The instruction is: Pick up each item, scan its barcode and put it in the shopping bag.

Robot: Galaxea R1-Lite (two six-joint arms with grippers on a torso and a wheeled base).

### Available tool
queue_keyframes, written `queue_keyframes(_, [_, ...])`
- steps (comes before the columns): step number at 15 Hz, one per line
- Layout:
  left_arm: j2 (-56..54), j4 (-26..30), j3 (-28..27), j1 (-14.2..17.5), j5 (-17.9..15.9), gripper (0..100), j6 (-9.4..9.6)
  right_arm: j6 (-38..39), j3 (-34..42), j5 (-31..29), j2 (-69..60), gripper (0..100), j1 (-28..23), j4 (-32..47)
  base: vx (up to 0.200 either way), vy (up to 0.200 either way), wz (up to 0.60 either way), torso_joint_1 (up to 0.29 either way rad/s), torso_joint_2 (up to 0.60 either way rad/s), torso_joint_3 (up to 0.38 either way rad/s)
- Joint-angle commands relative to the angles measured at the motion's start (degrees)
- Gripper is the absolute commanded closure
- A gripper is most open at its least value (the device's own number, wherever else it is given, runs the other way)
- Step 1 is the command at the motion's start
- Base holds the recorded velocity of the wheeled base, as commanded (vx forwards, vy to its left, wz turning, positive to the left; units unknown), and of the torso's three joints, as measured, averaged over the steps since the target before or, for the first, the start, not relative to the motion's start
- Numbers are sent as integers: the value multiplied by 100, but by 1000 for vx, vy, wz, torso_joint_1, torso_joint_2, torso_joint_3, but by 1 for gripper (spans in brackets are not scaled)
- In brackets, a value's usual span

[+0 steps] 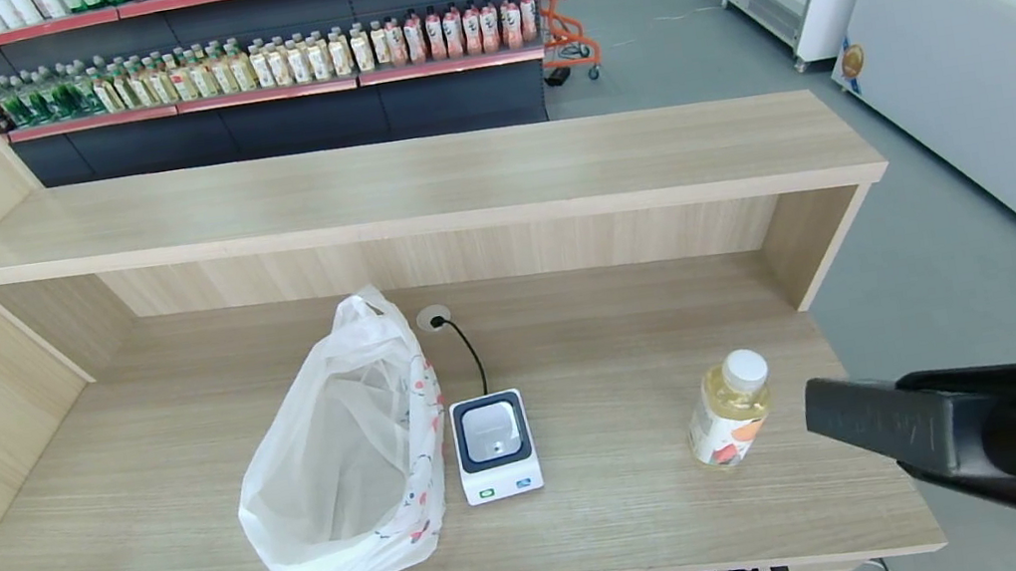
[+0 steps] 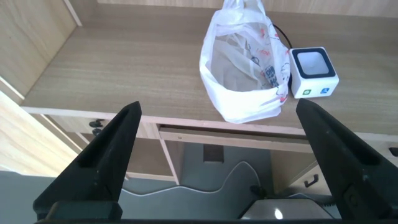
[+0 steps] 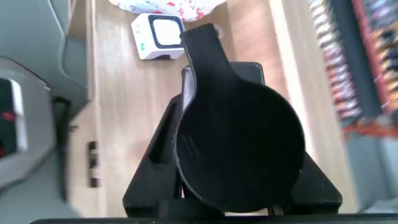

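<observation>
right end effector [image 1: 866,423] hangs just off the right end of the bench [image 1: 596,333], near the bottle [image 1: 730,408] but apart from it; it is partly closed, holding a black item. left end effector [image 2: 217,112] is spread wide and holds nothing. it hangs off the bench's near edge, facing the shopping bag [image 2: 242,68].

the bottle stands upright on the bench, well to the right of the scanner [image 1: 494,444]. it looks like a small plastic drink bottle full of pale yellow liquid, with a white cap [image 1: 743,369] and a label [image 1: 721,441] round its lower half. being full, it should have some weight for its size. the wall is probably smooth and a little yielding, so a hard squeeze could dent it and a weak one could let it slip. the best hold seems to be across the body above the label, which leaves the label free to face the scanner.

the shopping bag is thin, limp film, slumped just left of the scanner with its mouth gaping toward the near edge. it may sag or shift when touched. the scanner's cable [image 1: 467,347] runs back to a hole in the bench, out of the likely path. nothing but the held black item stands between the bottle and the right end effector.
</observation>
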Motion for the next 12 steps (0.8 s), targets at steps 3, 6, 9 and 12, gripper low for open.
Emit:
queue_keyframes(3, [6, 0, -9, 0, 7, 0, 0, 4861, -1313, -705, 26, 100, 174, 305, 0, 0, 0, 0, 0, 0])
queue_keyframes(6, [-2, 0, 0, 0, -1, 0, 0, 8271, -1419, -634, 175, 100, -459, 665, 0, 0, 0, 0, 0, 0])
queue_keyframes(9, [6, 0, 0, 0, -1, 0, 0, 8701, -760, 166, 219, 100, -1215, 665, 0, 0, 0, 0, 0, 0])
queue_keyframes(12, [6, 0, 0, 0, -1, 0, 0, 8693, -522, 403, 219, 100, -1321, 595, 0, 0, 0, 0, 0, 0])
